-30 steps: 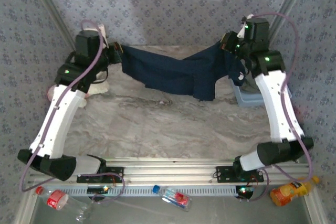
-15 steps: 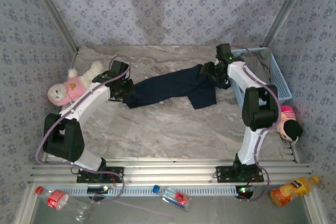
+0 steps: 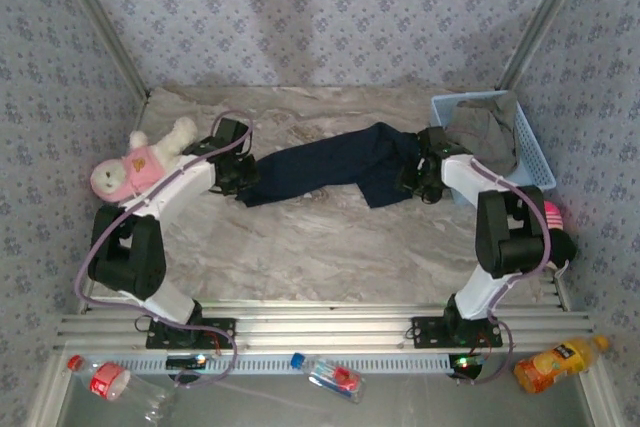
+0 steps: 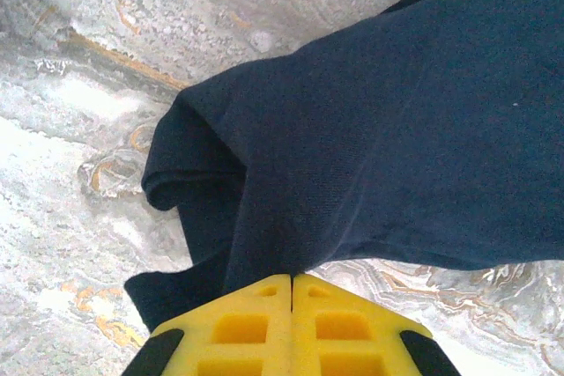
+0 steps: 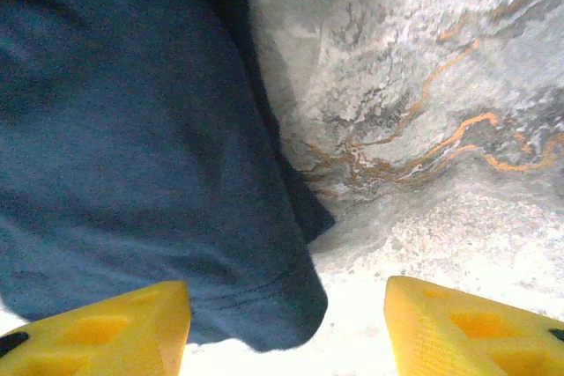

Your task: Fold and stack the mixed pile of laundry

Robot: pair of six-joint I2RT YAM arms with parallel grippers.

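Left gripper (image 4: 292, 281) at lower centre of its wrist view, yellow pads (image 4: 242, 328) pressed together on a pinch of the navy garment (image 4: 370, 129); probably to pin that end in place during spreading. Right gripper (image 5: 286, 310) with jaws apart, gripping nothing, a rounded navy hem lying loose in the gap on the table (image 5: 423, 129); jaws now closing, likely to grasp the hem

From above: navy garment drawn out as a long band across mid-frame between both grippers, resting on the table, not yet folded. Olive-grey garment (image 3: 483, 129) heaped in the basket (image 3: 537, 165) at upper right, so presumably next in turn. Plush toy (image 3: 130, 169) at left, apart from the cloth

Navy garment: thick matte knit, soft rolled folds near the left pinch, stitched hem at the right end. Table: hard marble pattern, grey-white with orange veins. Basket: pale blue plastic mesh. Olive-grey garment: crumpled and limp
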